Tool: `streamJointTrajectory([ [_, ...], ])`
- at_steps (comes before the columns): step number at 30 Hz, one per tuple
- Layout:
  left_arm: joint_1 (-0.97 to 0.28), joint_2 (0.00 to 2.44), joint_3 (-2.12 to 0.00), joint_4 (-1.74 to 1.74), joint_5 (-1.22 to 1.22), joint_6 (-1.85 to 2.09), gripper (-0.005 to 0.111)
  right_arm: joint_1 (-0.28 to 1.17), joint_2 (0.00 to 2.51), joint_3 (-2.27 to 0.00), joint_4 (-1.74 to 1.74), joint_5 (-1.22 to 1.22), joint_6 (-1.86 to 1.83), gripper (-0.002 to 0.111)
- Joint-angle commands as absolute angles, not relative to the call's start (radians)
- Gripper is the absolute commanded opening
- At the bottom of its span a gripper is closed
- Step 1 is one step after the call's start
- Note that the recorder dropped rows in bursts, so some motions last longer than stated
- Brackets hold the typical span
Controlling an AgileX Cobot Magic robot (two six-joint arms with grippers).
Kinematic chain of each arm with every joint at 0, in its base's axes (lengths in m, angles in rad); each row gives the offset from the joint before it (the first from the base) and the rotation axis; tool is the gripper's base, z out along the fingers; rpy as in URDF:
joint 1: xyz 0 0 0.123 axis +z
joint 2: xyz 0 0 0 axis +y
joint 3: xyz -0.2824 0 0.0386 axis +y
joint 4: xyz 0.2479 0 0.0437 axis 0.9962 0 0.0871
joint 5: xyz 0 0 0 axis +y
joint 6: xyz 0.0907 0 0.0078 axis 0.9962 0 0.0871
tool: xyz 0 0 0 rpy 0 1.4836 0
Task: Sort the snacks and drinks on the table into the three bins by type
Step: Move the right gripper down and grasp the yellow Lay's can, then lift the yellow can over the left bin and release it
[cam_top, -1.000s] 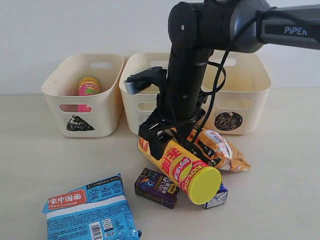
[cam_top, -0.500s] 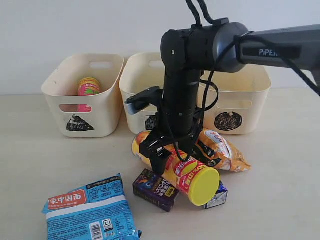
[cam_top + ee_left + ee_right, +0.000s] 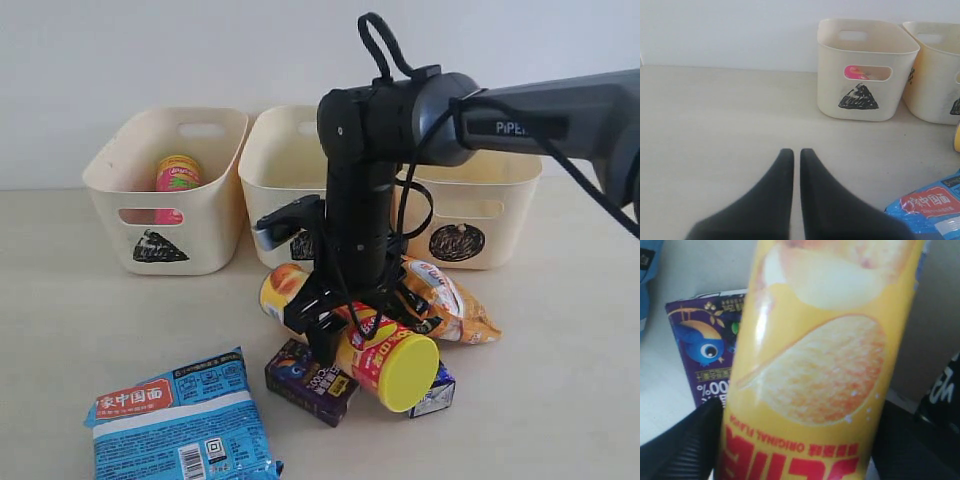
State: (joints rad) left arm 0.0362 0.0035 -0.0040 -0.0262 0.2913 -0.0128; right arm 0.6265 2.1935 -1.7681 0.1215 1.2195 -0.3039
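Observation:
My right gripper (image 3: 345,318) is shut on the orange chip tube (image 3: 380,350), which is tilted with its yellow lid (image 3: 407,372) toward the front. In the right wrist view the tube (image 3: 825,365) fills the space between the fingers (image 3: 685,440). Under it lie the dark purple carton (image 3: 305,378) (image 3: 700,355) and the white and blue carton (image 3: 437,395). The orange-black bag (image 3: 450,300) lies behind. The blue-white packet (image 3: 180,420) is at the front left. The pink chip tube (image 3: 177,180) stands in the triangle bin (image 3: 215,215). My left gripper (image 3: 792,151) is shut and empty over bare table (image 3: 715,115).
The square bin (image 3: 275,190) and circle bin (image 3: 490,220) stand behind the right arm. In the left wrist view, the triangle bin (image 3: 860,60) and square bin (image 3: 935,75) are ahead, and the packet (image 3: 930,205) is off to one side.
The right arm has moved lower with the orange tube in its grip; the tube's far end moved left. The purple carton has nudged slightly.

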Motion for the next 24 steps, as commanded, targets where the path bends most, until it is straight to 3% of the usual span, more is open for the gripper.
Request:
streamJointTrajectory([
  [1, 0.037, 0.0, 0.0, -0.037, 0.293, -0.01, 0.004, 0.628, 2.194, -1.765, 0.12, 1.221, -0.309, 0.041],
  [4, 0.037, 0.0, 0.0, -0.037, 0.293, -0.01, 0.004, 0.628, 2.194, -1.767, 0.12, 1.221, -0.309, 0.004],
  [5, 0.037, 0.0, 0.0, -0.037, 0.293, -0.01, 0.004, 0.628, 2.194, -1.767, 0.12, 1.221, -0.306, 0.001],
  [24, 0.037, 0.0, 0.0, -0.037, 0.293, -0.01, 0.004, 0.628, 1.975, -1.769, 0.264, 1.221, -0.412, 0.0],
])
